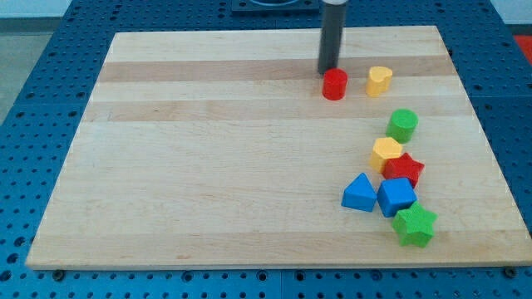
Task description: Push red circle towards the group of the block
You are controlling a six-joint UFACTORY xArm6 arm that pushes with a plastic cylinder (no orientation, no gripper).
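A pale wooden board (pixel 216 158) is lying on a blue perforated bench, and the blocks are sitting on its right half. My tip (pixel 328 71) is resting at the view's top, touching or nearly touching the red circle (pixel 334 84) from about twelve o'clock. There are no jaws to report: the arm is ending in a plain dark rod, so nothing is spread or pinching. A yellow block (pixel 379 80) is standing just beside the red circle at three o'clock, apart from it.

The group is lying well apart at roughly five o'clock from the red circle: a green cylinder (pixel 402 124) at its top, then a yellow block (pixel 386 152) touching a red star (pixel 405 169), a blue triangle (pixel 359 193) beside a blue cube (pixel 396 196), and a green star (pixel 414 225) at the bottom.

The coming push is turning on this: the tip is sitting on the far side of the circle from the group, slightly toward eleven o'clock, so a stroke toward five o'clock is looking right to me. No containers are showing anywhere.
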